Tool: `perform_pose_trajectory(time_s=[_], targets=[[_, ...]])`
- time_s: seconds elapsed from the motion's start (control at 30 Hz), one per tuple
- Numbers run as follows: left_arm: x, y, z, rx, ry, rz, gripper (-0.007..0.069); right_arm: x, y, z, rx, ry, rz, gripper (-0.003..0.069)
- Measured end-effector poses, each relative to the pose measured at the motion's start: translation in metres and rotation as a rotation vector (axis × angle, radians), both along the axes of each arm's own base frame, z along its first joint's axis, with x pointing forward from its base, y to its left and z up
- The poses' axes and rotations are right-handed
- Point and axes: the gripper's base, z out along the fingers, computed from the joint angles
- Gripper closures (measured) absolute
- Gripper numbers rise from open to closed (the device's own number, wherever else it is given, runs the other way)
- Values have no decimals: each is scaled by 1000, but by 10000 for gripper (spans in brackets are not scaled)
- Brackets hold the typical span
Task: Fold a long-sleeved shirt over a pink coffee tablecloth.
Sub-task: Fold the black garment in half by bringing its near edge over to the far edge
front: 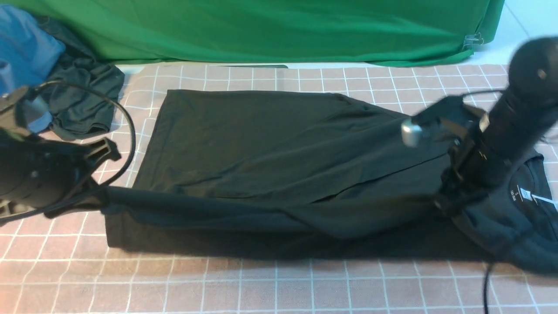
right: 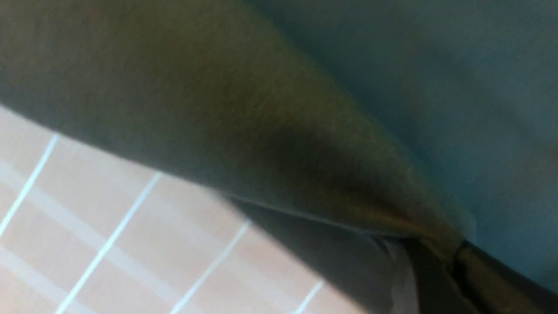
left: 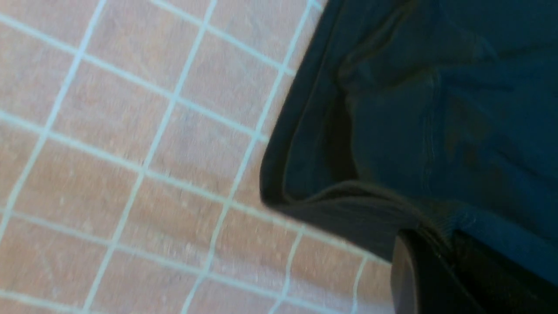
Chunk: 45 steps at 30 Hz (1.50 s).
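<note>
The black long-sleeved shirt (front: pixel 279 152) lies sideways across the pink coffee tablecloth (front: pixel 261 283), hem at the left, neck with its white label (front: pixel 525 196) at the right. A fold along its near side is lifted off the cloth and sags between both grippers. My left gripper (front: pixel 101 201) is shut on the hem corner; in the left wrist view the hem (left: pixel 348 205) runs into the gripper (left: pixel 440 248). My right gripper (front: pixel 444 205) is shut on the shirt near the shoulder; in the right wrist view the fabric (right: pixel 261 131) bunches into the gripper (right: pixel 453 253). The chest print is hidden.
A bright green cloth (front: pixel 261 30) hangs along the back. A blue garment (front: pixel 22 56) and a smaller dark grey-green garment (front: pixel 83 100) lie heaped at the far left. A black cable (front: pixel 126 131) loops over the left arm. Bare pink cloth runs along the front.
</note>
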Motion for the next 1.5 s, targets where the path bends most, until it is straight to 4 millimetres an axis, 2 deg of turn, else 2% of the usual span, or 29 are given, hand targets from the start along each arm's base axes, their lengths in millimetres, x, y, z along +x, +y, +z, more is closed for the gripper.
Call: perform_pose_trajectory(time_s=[0.1, 0.17, 0.23, 0.3, 0.33, 0.4, 0.5, 0.6, 0.67, 0.7, 0.77, 0.83, 0.93, 1.0, 1.17, 1.5], targets=[[7, 1, -7, 0, 7, 8, 595, 16, 3, -1, 4, -18, -4, 578], [12, 1, -14, 1, 19, 12, 595, 28, 7, -1, 9, -38, -7, 533], [16, 1, -20, 0, 30, 17, 595, 40, 9, 1, 14, -80, -8, 424], [17, 1, -22, 0, 35, 18, 595, 46, 10, 4, 15, -118, -15, 358], [18, 1, -22, -2, 37, 19, 595, 53, 8, 11, 5, -169, -58, 288], [18, 1, -22, -2, 37, 20, 595, 56, 7, 17, -6, -188, -93, 255], [18, 1, -22, -3, 36, 21, 595, 54, 3, 28, -38, -128, -161, 267], [18, 1, -22, -3, 37, 21, 595, 34, 3, 30, -32, 20, -173, 376], [17, 1, -22, -4, 39, 21, 595, 16, 4, 22, -15, 101, -153, 452], [17, 1, -22, -4, 40, 21, 595, 15, 5, 23, -12, 101, -152, 456], [17, 1, -23, -5, 47, 20, 595, -5, 6, 3, -30, 181, -108, 482], [16, 1, -23, -4, 49, 17, 595, -12, 7, -13, -34, 179, -73, 477], [16, 1, -23, -3, 49, 16, 595, -12, 7, -31, -26, 93, -50, 421], [16, 1, -23, -3, 49, 16, 595, -7, 7, -33, -15, 18, -51, 389], [17, 1, -23, -2, 45, 15, 595, 4, 7, -31, -19, -106, -35, 363], [18, 1, -22, 1, 35, 12, 595, 12, 3, -43, -86, -136, 17, 303]])
